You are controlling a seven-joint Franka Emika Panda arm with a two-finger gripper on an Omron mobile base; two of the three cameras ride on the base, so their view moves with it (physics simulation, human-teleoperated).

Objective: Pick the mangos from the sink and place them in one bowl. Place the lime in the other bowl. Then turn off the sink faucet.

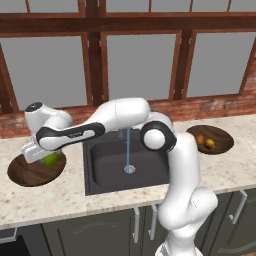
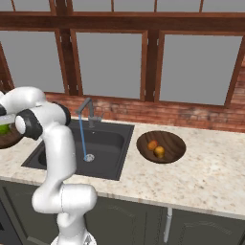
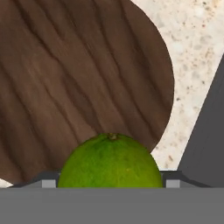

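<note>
gripping lime [image 1: 50,159], gripper [image 1: 46,157] hovers over left bowl [image 1: 30,172], left of sink [image 1: 107,167]. right base view: both mangos [image 2: 156,148] in bowl right of sink; faucet [image 2: 86,109] running. hand view: fingers [image 3: 49,181] clamped on lime above bowl.

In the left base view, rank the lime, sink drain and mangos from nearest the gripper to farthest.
1. Lime: at the gripper, between its fingers, over the left bowl.
2. Drain: mid-sink, under the water stream.
3. Mangos: in the right bowl, far side.
</note>
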